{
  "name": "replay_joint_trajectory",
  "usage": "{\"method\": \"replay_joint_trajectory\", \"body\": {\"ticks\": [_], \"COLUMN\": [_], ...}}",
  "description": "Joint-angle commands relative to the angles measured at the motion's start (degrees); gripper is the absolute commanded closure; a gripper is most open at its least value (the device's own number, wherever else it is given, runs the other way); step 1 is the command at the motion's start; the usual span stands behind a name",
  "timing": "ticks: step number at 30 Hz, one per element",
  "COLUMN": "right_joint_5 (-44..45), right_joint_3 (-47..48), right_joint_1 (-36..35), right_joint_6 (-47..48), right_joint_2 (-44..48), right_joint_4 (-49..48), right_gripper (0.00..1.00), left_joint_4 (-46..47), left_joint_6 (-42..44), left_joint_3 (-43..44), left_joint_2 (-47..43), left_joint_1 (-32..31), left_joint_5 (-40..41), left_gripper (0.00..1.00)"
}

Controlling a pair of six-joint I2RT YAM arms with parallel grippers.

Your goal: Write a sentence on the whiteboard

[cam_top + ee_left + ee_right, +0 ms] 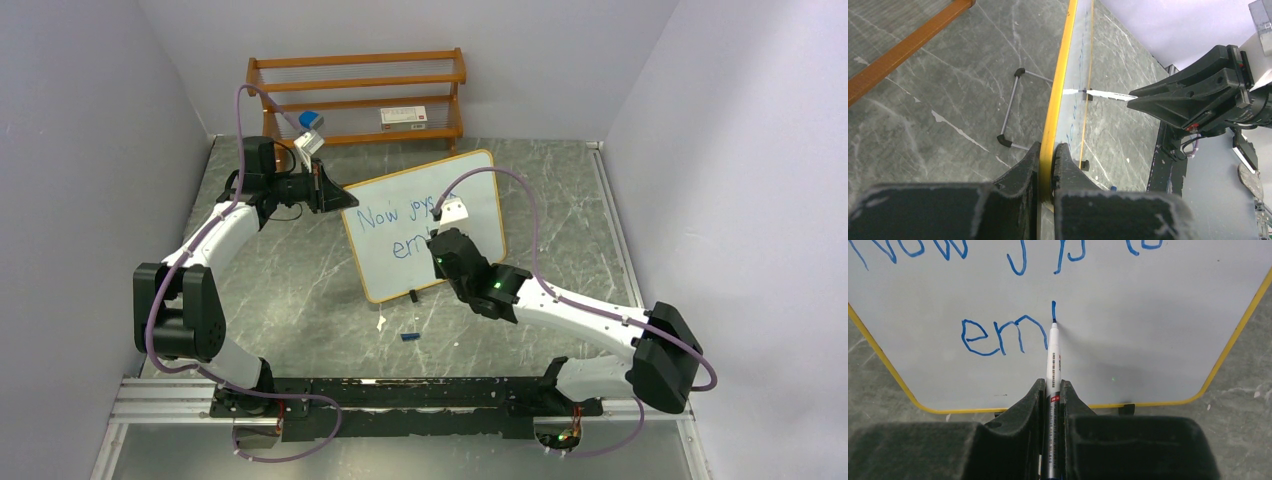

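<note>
One whiteboard (390,275), one marker (1053,352), two grippers and one wooden shelf rack (360,95) are counted. The whiteboard is stood upright at the middle of the marble-patterned table (300,300), with the rack against the far wall behind it. The sentence (378,217) is written in blue in two rows: "Now joys" and a partly hidden word above, "em" and one vertical stroke below.

The left gripper (1048,150) is clamped tight on the yellow frame at the board's left edge. The right gripper (1053,385) is closed around the marker, just in front of the board's near face. The marker tip is pressed against the vertical stroke, right of "em".

A white box (403,115) is seen on one shelf of the rack. A small blue piece (408,337) lies on the table near the board.
</note>
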State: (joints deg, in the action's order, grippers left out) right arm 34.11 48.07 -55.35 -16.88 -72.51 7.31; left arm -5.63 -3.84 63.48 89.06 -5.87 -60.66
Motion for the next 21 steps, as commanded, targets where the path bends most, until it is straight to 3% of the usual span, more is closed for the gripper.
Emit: {"method": "replay_joint_trajectory", "body": {"ticks": [1, 21], "right_joint_5": [-0.6, -1.9], "right_joint_3": [-1.0, -2.1], "right_joint_1": [0.7, 0.7], "right_joint_6": [-1.9, -3.6], "right_joint_2": [0.6, 1.6], "right_joint_4": [3.3, 5.0], "right_gripper": [1.00, 1.00], "left_joint_4": [-6.7, -6.7], "left_joint_6": [9.0, 8.9], "left_joint_3": [-2.9, -2.8], "left_joint_2": [4.0, 4.2], "left_joint_1": [-3.2, -3.2], "left_joint_5": [12.3, 12.3], "left_gripper": [0.95, 0.95]}}
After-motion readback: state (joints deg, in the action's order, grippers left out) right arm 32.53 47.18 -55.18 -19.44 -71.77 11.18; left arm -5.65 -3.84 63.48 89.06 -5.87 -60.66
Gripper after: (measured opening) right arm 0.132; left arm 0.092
